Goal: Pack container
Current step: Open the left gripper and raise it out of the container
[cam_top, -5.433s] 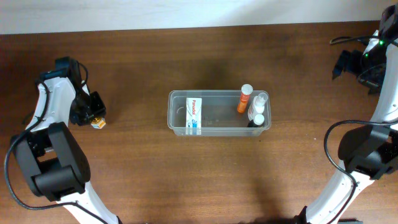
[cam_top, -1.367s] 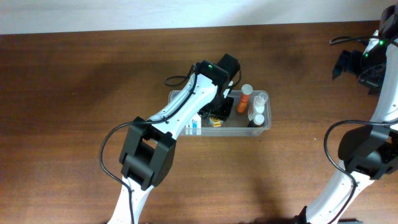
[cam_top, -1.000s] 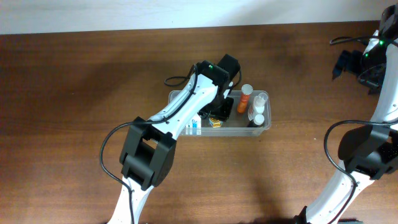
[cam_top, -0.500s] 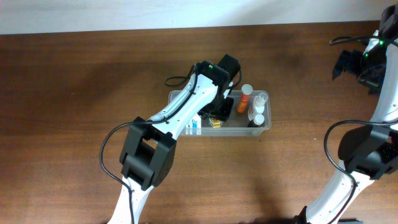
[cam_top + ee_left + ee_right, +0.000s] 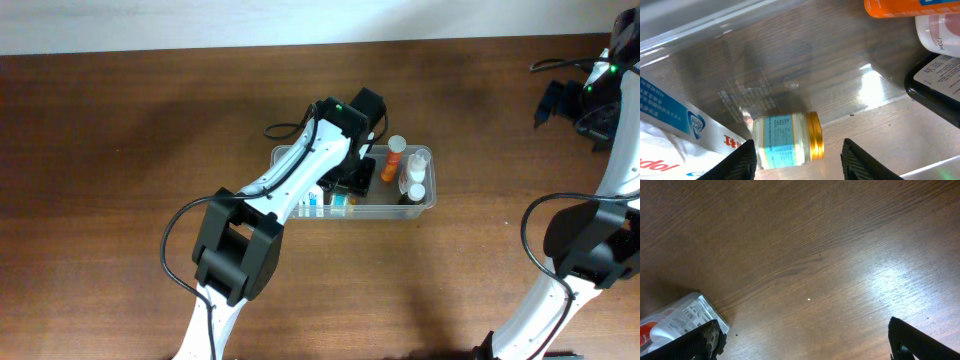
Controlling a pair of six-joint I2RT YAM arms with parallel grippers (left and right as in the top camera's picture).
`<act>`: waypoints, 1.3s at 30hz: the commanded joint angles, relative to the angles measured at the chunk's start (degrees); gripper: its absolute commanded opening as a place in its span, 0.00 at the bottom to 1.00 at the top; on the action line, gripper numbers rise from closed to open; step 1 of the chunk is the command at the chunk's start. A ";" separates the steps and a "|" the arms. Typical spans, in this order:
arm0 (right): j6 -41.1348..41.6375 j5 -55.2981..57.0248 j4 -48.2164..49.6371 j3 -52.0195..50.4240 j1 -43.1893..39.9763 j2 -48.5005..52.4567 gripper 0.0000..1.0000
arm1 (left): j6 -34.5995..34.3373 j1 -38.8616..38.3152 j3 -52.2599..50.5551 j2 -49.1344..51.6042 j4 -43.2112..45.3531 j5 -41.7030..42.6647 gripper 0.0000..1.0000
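The left gripper (image 5: pixel 797 161) has its jaws parted around a gold-lidded jar (image 5: pixel 786 141) lying on its side, one finger clear of it, inside the container (image 5: pixel 286 152) at the overhead frame's centre. The right gripper (image 5: pixel 802 332) gapes wide over the bare table (image 5: pixel 830 245).

A dark wooden table (image 5: pixel 150 150) meets a pale wall (image 5: pixel 200 20) along its far edge
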 commanded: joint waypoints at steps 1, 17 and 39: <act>0.46 -0.31 0.00 -0.37 0.00 -0.90 0.98 | -0.33 -0.33 1.07 0.22 -0.02 -0.44 0.55; 0.46 -0.31 0.00 -0.37 0.00 -0.90 0.98 | 2.80 -0.17 12.04 -0.02 -2.84 -6.08 0.56; 0.46 -0.31 0.00 -0.37 0.00 -0.90 0.98 | 2.71 11.13 35.36 -8.81 -25.55 -15.47 0.83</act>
